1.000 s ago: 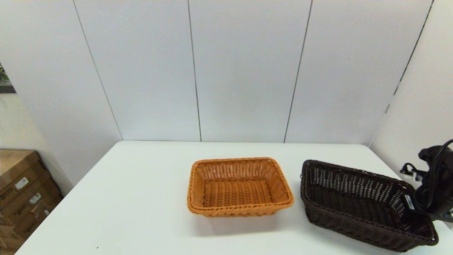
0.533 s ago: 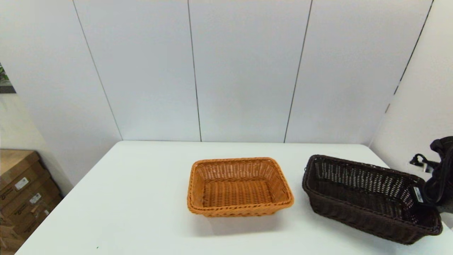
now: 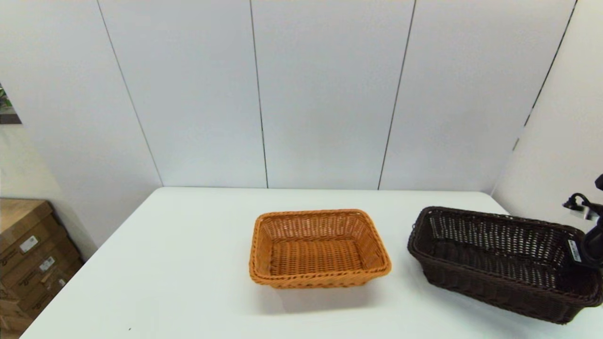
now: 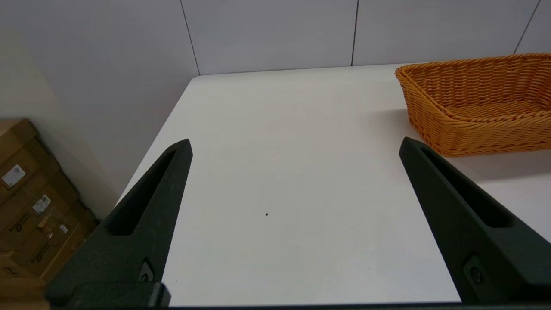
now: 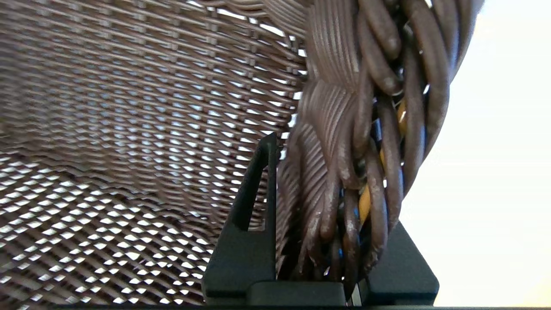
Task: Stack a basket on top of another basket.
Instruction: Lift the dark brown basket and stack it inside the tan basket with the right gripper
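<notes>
Right jaws clamped on end rim of dark basket (image 3: pixel 504 263), far right of counter (image 3: pixel 188 263). Left jaws spread wide, idle over bare counter. Orange basket (image 3: pixel 319 248) sits centre, empty, apart from dark one. Grasp done; carry-over and stacking left.

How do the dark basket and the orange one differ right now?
The dark brown basket is clamped at its rim by the right hand and sits tilted; the orange-tan basket lies flat and untouched at the table's middle. The dark one looks longer. Both are empty rectangular wicker.
</notes>
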`<state>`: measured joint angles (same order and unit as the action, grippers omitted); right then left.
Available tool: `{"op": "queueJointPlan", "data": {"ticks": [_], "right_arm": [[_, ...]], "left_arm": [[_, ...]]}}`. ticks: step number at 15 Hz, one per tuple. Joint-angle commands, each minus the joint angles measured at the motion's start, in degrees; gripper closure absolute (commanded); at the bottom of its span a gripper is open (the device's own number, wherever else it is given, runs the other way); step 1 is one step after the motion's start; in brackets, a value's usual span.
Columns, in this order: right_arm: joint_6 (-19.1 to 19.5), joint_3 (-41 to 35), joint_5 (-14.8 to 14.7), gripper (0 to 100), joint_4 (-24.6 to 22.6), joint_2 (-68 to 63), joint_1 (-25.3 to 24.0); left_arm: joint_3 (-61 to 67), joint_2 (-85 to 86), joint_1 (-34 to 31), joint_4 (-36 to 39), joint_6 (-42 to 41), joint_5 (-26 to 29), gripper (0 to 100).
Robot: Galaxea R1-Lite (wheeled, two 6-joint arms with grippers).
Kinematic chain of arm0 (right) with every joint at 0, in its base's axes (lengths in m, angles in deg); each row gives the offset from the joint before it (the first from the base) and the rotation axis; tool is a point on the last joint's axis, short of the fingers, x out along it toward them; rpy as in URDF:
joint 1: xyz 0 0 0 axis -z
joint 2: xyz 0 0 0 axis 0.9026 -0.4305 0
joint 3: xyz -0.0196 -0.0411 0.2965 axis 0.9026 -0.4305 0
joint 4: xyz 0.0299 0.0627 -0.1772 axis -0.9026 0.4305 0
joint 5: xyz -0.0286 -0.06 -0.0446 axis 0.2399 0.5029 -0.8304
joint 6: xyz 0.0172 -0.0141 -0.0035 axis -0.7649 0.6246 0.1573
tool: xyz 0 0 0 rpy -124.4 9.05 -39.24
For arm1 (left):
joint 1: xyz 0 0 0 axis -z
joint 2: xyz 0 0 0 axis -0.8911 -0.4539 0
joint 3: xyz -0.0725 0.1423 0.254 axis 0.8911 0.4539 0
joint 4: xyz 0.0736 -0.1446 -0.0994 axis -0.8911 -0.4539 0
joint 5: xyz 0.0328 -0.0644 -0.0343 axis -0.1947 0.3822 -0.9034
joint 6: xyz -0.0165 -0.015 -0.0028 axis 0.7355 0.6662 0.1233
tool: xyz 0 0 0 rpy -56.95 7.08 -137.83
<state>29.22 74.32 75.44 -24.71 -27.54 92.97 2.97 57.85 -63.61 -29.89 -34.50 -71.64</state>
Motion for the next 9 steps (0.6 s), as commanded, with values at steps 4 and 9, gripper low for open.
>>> {"op": "queueJointPlan", "data": {"ticks": [4, 9], "right_arm": [[0.2, 5.4, 12.0, 100, 11.6, 3.6, 2.6], [0.1, 7.9, 20.7, 100, 19.5, 5.0, 2.6]], "left_arm": [[0.1, 0.1, 0.0, 0.0, 0.0, 0.0, 0], [0.1, 0.1, 0.0, 0.1, 0.0, 0.0, 0]]}}
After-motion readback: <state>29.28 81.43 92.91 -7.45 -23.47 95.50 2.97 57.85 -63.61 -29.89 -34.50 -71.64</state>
